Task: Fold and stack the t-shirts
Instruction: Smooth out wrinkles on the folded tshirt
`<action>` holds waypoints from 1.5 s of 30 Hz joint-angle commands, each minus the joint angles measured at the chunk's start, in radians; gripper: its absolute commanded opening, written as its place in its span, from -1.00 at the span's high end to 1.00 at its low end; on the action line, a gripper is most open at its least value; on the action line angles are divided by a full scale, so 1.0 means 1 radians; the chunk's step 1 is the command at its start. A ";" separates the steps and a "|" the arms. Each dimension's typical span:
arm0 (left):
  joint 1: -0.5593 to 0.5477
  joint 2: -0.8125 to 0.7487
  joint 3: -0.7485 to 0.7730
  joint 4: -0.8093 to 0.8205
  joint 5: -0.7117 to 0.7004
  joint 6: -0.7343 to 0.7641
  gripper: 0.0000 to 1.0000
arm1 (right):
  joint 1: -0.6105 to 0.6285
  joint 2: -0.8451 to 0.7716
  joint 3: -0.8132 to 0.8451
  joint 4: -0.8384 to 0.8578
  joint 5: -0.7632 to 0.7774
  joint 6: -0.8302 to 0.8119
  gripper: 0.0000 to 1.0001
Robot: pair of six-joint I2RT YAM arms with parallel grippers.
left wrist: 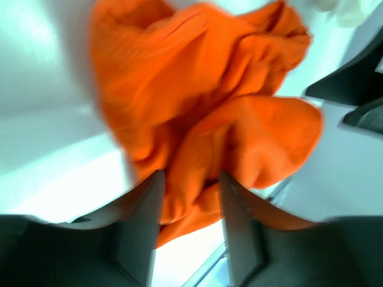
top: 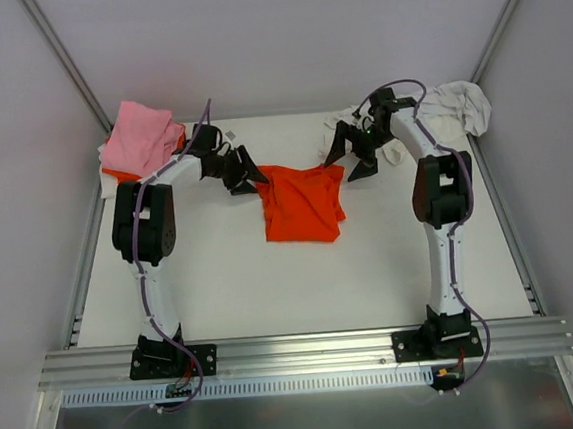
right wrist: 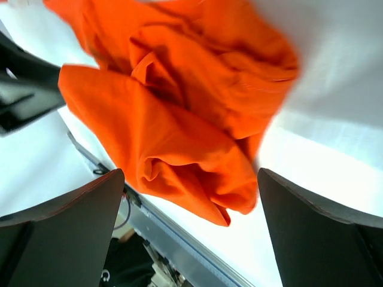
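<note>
Orange t-shirt (top: 303,205) lies bunched on tabletop (top: 274,296), middle twd far edge. L pincer (top: 251,177) at its left top corner, fingers partly apart w/ orange cloth between. R pincer (top: 352,159) spread wide by right top corner, gripping nothing. Pink t-shirt (top: 144,135) far-left corner, white t-shirt (top: 458,104) far-right corner.

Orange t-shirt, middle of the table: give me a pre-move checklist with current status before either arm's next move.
1. Right gripper free of cloth: ok, jaws wide, gripping nothing.
2. Left gripper free of cloth: cannot tell, the orange t-shirt shows between its fingers, view blurred.
3. Shirt flat for folding: not ok, bunched and creased.
4. Shirt on the stack: not ok, it lies in the middle of the table, apart from the pile under the pink t-shirt at the far left.
5. White t-shirts out of the way: ok, heaped at the far right corner.
</note>
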 commanded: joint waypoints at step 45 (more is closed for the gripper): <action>-0.007 -0.515 -0.316 0.110 0.135 0.062 -0.22 | 0.153 -0.129 -0.194 0.067 -0.022 0.035 0.99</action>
